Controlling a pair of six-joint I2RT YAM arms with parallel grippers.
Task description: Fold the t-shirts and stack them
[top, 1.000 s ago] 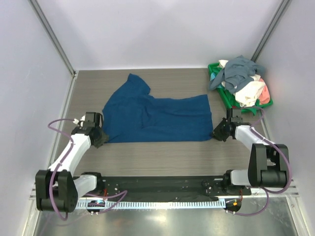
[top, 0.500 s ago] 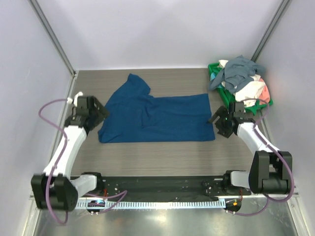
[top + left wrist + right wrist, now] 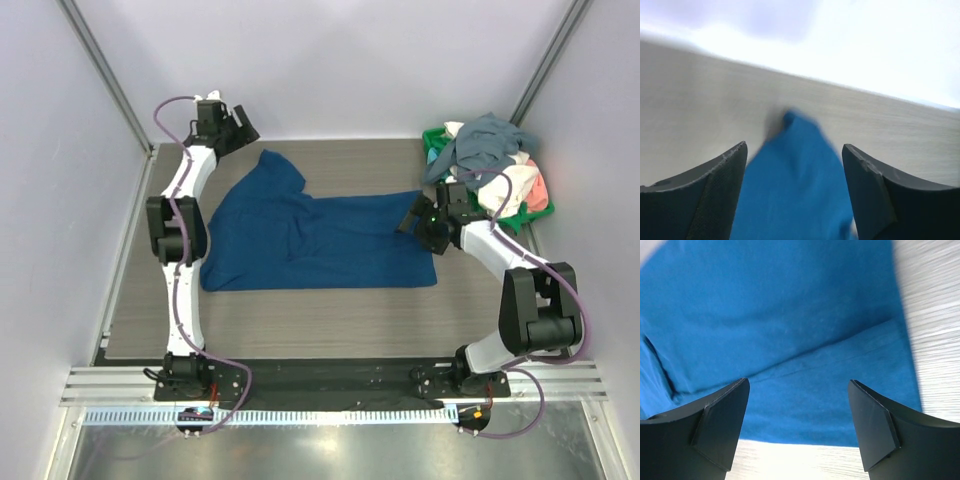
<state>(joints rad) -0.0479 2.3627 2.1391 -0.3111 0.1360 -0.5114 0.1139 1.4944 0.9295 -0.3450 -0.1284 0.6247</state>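
While the right gripper point(image 3: 797, 385) gapes, the blue t-shirt point(image 3: 320, 240) lies flat

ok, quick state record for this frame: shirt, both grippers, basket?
blue t-shirt: lying on the table, looks folded over, one sleeve showing at far left
left gripper: open, holding nothing, near the sleeve tip
right gripper: open, holding nothing, over the shirt's right edge
green basket: far right corner, heaped with crumpled shirts in grey, white and salmon
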